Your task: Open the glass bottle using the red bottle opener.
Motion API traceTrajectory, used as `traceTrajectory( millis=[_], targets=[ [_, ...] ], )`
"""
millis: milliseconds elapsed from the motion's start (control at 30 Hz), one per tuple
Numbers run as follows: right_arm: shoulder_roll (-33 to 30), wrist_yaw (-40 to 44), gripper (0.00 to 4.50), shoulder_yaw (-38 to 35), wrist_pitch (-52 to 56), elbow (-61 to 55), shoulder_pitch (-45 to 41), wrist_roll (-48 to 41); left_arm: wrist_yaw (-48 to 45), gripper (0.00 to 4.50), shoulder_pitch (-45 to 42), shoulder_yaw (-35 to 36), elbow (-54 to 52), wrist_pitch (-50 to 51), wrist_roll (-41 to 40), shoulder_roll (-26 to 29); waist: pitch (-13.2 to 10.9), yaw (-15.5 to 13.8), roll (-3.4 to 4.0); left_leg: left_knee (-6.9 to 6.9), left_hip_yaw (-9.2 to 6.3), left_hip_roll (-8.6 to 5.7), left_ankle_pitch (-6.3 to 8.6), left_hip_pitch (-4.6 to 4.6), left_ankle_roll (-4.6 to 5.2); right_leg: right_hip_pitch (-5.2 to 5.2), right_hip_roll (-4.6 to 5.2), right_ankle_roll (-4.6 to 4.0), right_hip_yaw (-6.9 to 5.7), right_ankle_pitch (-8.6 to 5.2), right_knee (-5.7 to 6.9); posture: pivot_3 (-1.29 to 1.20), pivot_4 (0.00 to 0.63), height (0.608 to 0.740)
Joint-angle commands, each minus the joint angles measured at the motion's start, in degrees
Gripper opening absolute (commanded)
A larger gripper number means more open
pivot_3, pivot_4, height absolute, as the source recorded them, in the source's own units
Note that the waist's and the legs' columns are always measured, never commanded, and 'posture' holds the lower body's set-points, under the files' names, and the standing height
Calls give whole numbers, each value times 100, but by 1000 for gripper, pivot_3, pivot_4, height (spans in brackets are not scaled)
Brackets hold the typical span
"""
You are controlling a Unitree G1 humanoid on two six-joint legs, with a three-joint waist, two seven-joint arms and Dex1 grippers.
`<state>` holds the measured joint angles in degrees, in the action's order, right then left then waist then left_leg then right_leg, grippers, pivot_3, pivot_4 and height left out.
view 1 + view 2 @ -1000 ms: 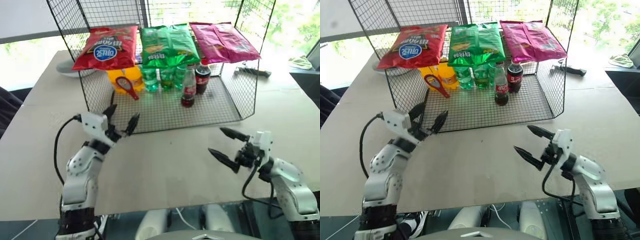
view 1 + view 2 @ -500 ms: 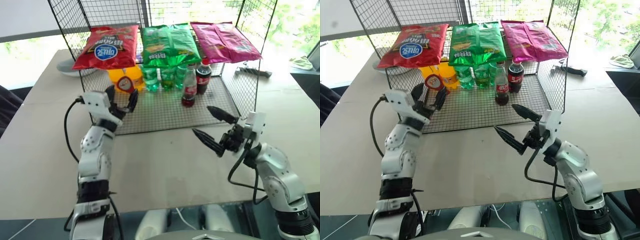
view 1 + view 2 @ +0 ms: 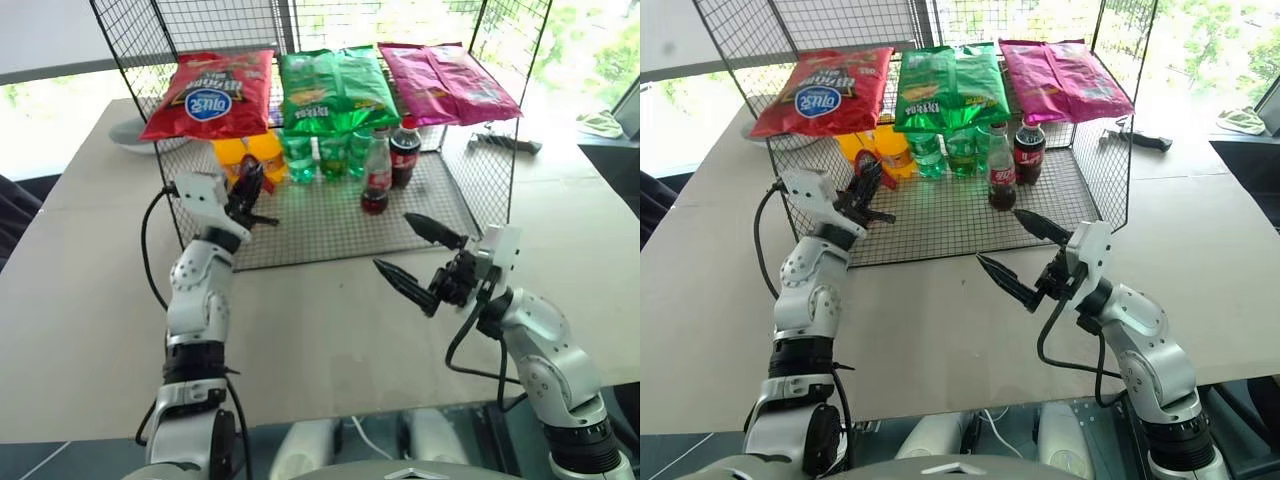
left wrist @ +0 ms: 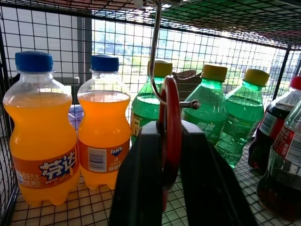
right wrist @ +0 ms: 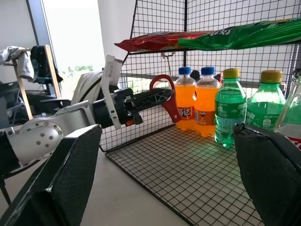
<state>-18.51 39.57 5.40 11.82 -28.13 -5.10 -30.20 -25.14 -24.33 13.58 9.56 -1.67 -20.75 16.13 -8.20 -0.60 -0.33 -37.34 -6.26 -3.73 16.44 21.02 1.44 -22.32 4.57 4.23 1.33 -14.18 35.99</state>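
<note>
Thin black wire mesh rack; glossy crinkled foil chip bags; clear glass bottle; smooth red bottle opener on metal hook; matt beige tabletop.

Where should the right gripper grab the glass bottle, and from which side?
Probably around the body at the red label, coming in from the open front of the rack. The glass bottle stands upright at the front of the row, a cola bottle close behind on its right and green bottles on its left. The right gripper is open in front of it, and a low grip leaves the neck free.
</note>
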Motion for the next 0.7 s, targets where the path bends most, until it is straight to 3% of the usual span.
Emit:
traceTrajectory(
  millis=[33,333,700],
  targets=[
    [37,-23,4500,2,-96,-223,-59,-29,-41,9,94,93,-269,84,-196,14,1,-1,-2,-1,0,0,0,0,0,0,0,0,0,0,1,0,150,740],
    [46,17,4500,12,-98,-95,-164,6,-394,9,293,500,-1327,1723,-2607,-294,1,10,-3,-4,-2,2,0,2,0,-1,0,0,0,0,2,0,150,740],
    [87,-49,4500,41,12,-60,-207,12,-377,9,514,701,-1649,3252,-4225,-259,1,-3,-4,-8,-1,2,0,1,0,0,-1,0,1,0,8,0,150,740]
  ],
)
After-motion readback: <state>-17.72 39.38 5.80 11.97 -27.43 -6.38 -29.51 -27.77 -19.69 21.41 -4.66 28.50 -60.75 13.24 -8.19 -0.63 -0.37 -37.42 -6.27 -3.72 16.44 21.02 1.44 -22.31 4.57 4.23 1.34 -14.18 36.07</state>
